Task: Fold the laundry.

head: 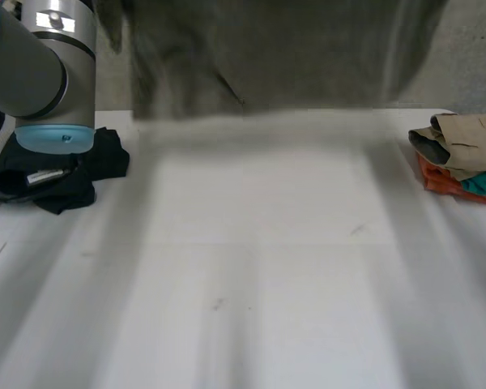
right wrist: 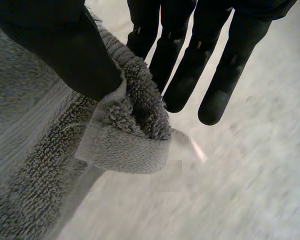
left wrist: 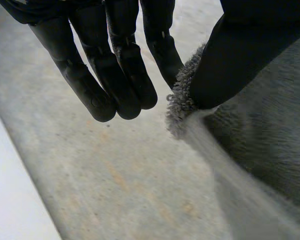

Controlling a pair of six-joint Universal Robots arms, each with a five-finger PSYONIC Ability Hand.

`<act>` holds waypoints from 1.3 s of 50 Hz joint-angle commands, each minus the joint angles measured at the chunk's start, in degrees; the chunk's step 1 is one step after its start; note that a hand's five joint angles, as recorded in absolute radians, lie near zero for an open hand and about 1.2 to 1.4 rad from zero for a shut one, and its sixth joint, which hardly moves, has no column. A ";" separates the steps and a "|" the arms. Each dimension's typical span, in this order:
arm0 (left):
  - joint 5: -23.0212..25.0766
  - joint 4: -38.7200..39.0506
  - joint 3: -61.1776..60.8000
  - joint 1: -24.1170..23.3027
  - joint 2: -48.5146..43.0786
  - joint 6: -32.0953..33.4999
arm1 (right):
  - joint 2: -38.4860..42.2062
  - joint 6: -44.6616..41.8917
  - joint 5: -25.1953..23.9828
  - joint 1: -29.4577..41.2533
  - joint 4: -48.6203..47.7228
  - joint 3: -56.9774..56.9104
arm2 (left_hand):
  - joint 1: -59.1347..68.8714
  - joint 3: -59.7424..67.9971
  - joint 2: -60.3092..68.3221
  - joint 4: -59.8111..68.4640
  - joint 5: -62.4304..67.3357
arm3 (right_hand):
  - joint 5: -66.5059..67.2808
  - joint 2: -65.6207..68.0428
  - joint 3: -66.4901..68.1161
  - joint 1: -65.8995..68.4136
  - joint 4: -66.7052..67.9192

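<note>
Grey towel (head: 267, 57) hanging blurred over the far side of the white table (head: 267, 275), its edge pinched between thumb and straight fingers by 2 hands, left hand (left wrist: 115, 75) and right hand (right wrist: 190, 70).

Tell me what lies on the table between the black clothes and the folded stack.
In the head view, bare white table; the grey towel hangs over its far part, between black clothes and folded stack.
</note>
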 commanded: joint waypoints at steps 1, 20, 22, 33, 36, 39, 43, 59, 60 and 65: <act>-0.06 -2.57 -12.25 1.93 2.77 0.20 | -2.77 -0.54 -2.29 1.06 -1.40 11.94 | 14.22 11.73 11.28 11.29 13.96 | 12.22 12.89 11.97 17.60 11.43; 1.79 -5.37 -42.33 0.88 -6.45 4.24 | 9.89 -12.66 -4.93 2.03 23.83 28.91 | 14.22 11.73 11.28 11.29 13.96 | 12.22 12.89 11.97 17.60 11.43; 0.29 -6.52 -42.50 0.62 -5.58 4.69 | 9.01 -13.46 -4.93 1.33 24.98 30.49 | 2.72 0.23 -0.22 -0.21 2.46 | 12.22 12.89 11.97 17.60 11.43; 1.43 -9.86 -44.61 2.63 2.60 -1.81 | 2.42 -6.87 -5.37 -2.54 22.96 38.40 | -39.93 -42.42 -42.86 -42.86 -40.19 | 12.22 12.89 11.97 17.60 11.43; 2.04 -14.15 -45.92 5.18 4.00 -3.83 | 2.51 -6.52 -5.63 -3.15 22.08 39.81 | -38.42 -40.91 -41.36 -41.35 -38.68 | 12.22 12.89 11.97 17.60 11.43; 3.10 -16.63 -47.07 6.77 4.97 -5.50 | 2.77 -6.51 -5.98 -3.24 21.73 40.51 | -36.74 -39.23 -39.68 -39.67 -37.00 | 12.22 12.89 11.97 17.60 11.43; 5.82 -17.86 -48.39 9.40 5.24 -7.53 | 2.86 -6.60 -6.24 -3.24 20.94 40.87 | -29.67 -32.16 -32.61 -32.60 -29.93 | 12.22 12.89 11.97 17.60 11.43; 14.36 -19.18 -44.45 11.09 0.41 -11.04 | 2.51 -6.69 -6.07 -3.86 20.76 41.13 | -33.19 -35.68 -36.13 -36.12 -33.45 | 12.22 12.89 11.97 17.60 11.43; 14.18 -19.44 -44.09 10.64 0.05 -11.48 | 2.51 -6.69 -6.16 -3.86 20.76 41.13 | -33.36 -35.86 -36.30 -36.30 -33.62 | 12.22 12.89 11.97 17.60 11.43; 12.07 -20.85 -41.36 8.18 -1.79 -12.80 | 2.42 -6.78 -5.98 -4.03 20.76 41.22 | -34.04 -36.53 -36.98 -36.97 -34.30 | 12.22 12.89 11.97 17.60 11.43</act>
